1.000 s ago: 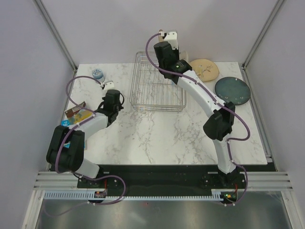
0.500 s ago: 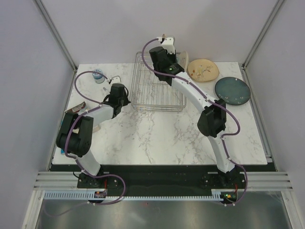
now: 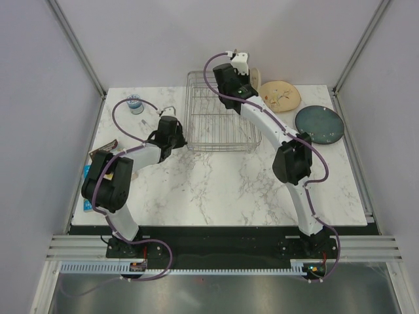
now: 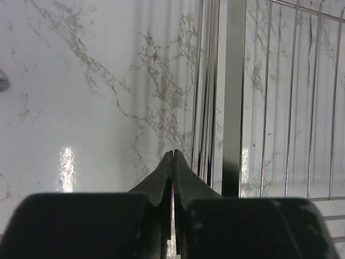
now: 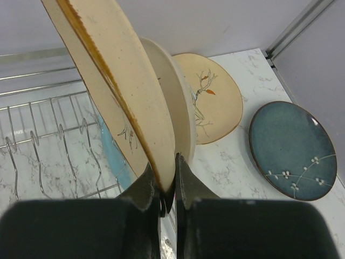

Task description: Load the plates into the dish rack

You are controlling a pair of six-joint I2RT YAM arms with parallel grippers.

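Note:
My right gripper (image 3: 245,73) (image 5: 166,162) is shut on the lower rim of a cream-tan plate with leaf sprigs (image 5: 121,81), held on edge over the right back end of the wire dish rack (image 3: 216,114) (image 5: 48,129). The half light-blue, half cream plate (image 5: 180,108) stands on edge right behind it. The second cream-tan sprig plate (image 3: 280,95) (image 5: 215,97) and the dark teal plate (image 3: 319,124) (image 5: 291,148) lie flat on the table to the right of the rack. My left gripper (image 3: 177,125) (image 4: 173,152) is shut and empty beside the rack's left wall (image 4: 207,108).
A small blue tin (image 3: 135,104) stands at the table's back left. Some packets (image 3: 91,171) lie at the left edge. The booth's back wall is close behind the rack, and a frame post (image 5: 302,24) stands at the back right corner.
My left gripper has swung right, up to the rack's left side. My right gripper with the plate has shifted a little left, then back right, over the rack's back end.

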